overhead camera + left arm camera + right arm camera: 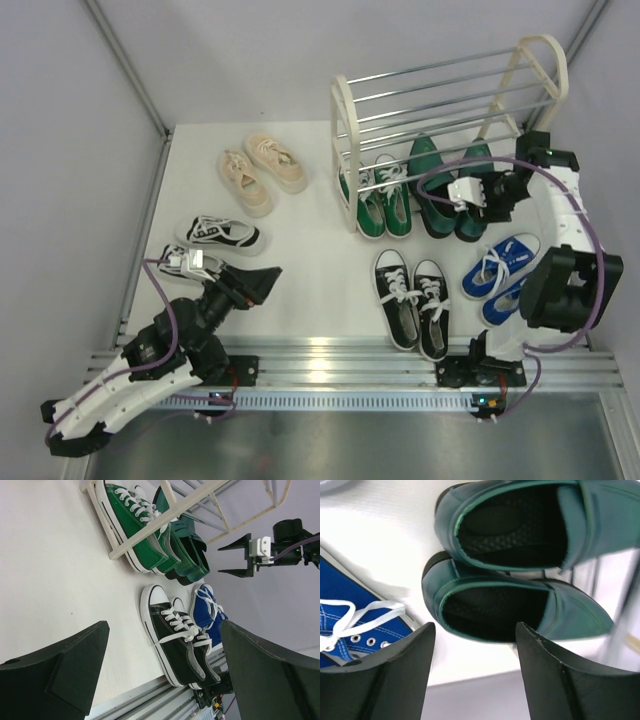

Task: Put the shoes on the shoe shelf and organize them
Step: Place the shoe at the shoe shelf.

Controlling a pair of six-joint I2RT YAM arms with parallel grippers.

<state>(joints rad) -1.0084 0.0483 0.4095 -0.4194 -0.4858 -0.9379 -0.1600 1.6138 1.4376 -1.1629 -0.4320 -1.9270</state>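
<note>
Right tool [474, 627] held partly open above dark green loafers [520, 605] at shoe shelf [345, 110], 2 o'clock; nothing gripped. Left tool [164, 625] held wide open, empty.

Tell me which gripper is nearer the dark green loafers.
Right. The right gripper hangs just above the dark green loafers; the left gripper is across the table, beside the striped sneakers.

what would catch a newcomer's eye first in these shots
The cream shelf at the far right, with green sneakers and loafers side by side at its bottom. The right claw hangs open just over the loafers' heels. Four more pairs lie loose on the white table: cream pair and striped pair on the left, black pair and blue pair front right.
</note>
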